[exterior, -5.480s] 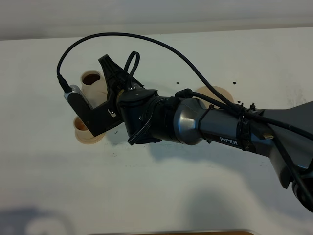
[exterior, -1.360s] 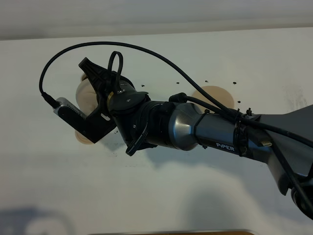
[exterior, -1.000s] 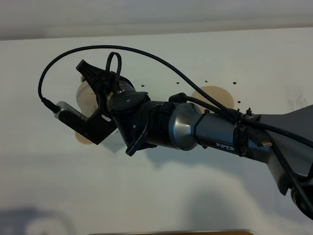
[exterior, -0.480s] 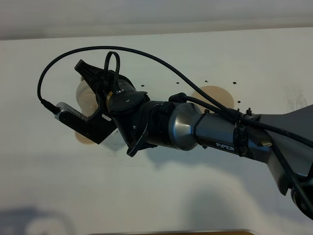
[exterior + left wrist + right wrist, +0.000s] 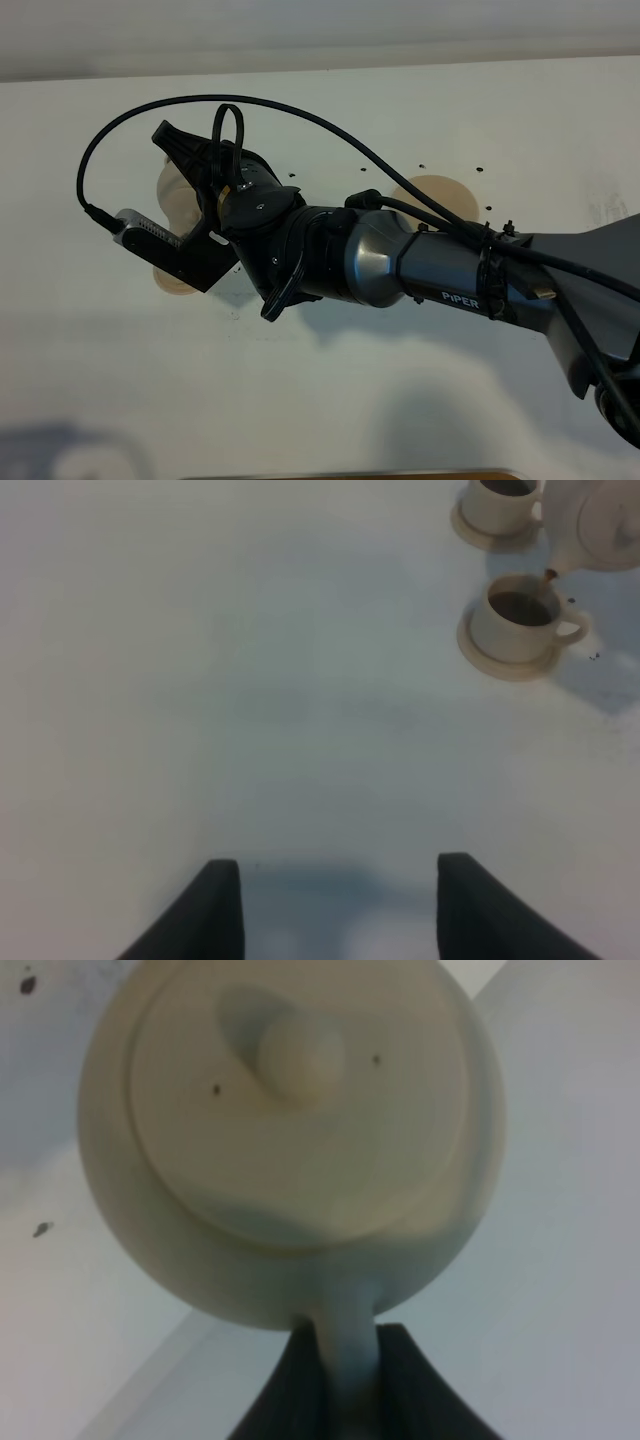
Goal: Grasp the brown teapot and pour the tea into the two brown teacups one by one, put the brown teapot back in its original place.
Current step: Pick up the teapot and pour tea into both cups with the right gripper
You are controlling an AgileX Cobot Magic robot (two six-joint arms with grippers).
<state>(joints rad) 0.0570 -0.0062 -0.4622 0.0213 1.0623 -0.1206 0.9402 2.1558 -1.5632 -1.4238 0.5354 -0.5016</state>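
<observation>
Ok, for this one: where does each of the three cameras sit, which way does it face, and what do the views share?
Exterior high: mounted above, looking down on the white table; the right arm crosses it, hiding most of the brown teapot.
Left wrist: low on the idle left arm, looking across the table at the two brown teacups; its dark fingers show.
Right wrist: right behind the teapot's lid; its fingers clamp the handle.
Shared: all three show the teapot; the left wrist view shows its spout pouring.

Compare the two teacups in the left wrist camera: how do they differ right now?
The nearer teacup sits right under the teapot spout, with tea streaming in; the farther teacup has nothing pouring into it. The nearer shows its handle; the farther is cropped. Both are tan, on saucers, holding dark tea.
</observation>
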